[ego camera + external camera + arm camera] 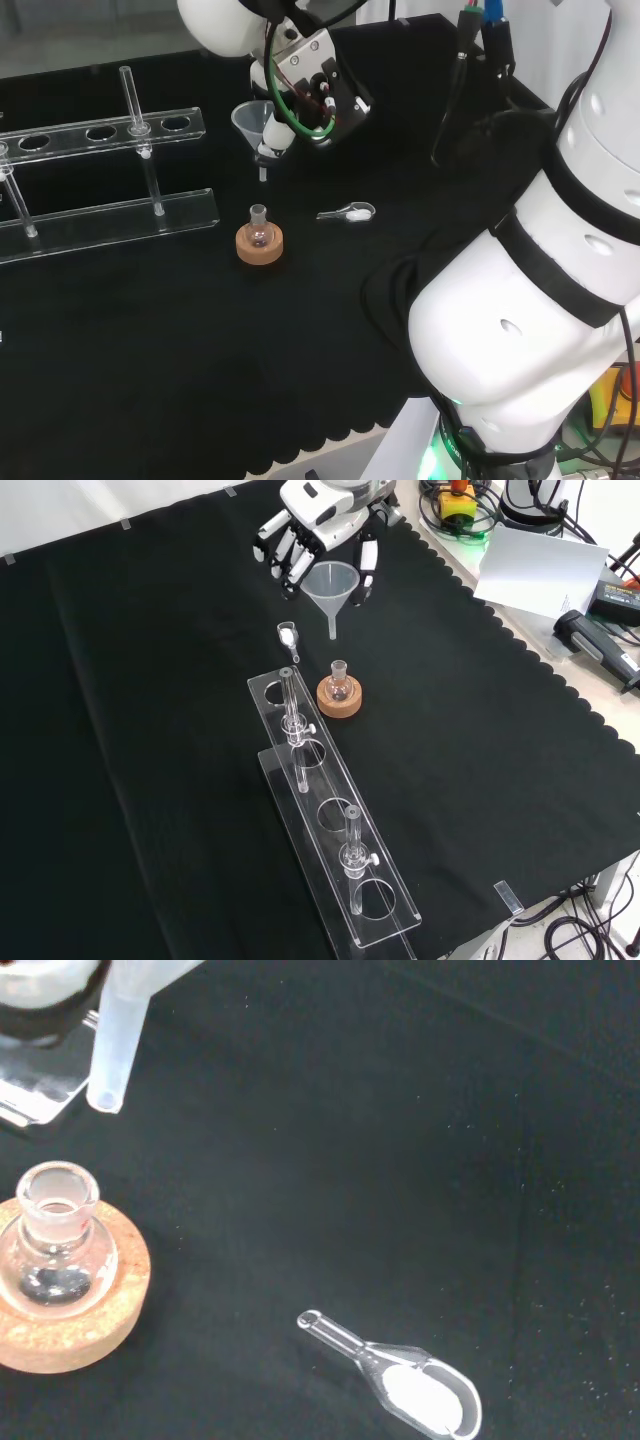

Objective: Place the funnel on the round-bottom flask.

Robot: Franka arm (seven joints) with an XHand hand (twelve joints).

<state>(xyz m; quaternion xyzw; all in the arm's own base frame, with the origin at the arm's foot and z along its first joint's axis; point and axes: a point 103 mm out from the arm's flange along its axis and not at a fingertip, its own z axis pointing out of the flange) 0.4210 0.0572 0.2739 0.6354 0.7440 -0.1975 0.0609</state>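
Observation:
A clear funnel point(254, 122) point(332, 588) hangs in the air, stem down, pinched by the hand point(310, 85) point(315, 525). Its stem tip point(108, 1065) is above the cloth and a little off to the side of the flask's mouth. The small round-bottom flask point(259, 232) point(339, 684) point(56, 1240) stands upright on a cork ring point(260, 247) point(339, 702) point(85, 1330), neck open. In the head view the funnel is beyond the flask; in the front view it is above it, toward the hand.
A small glass scoop with white powder point(349, 212) point(288, 638) point(405, 1385) lies on the cloth near the flask. A clear acrylic rack point(105, 215) point(330, 810) with upright glass tubes stands beside the flask. The arm's white links point(560, 290) rise at the right.

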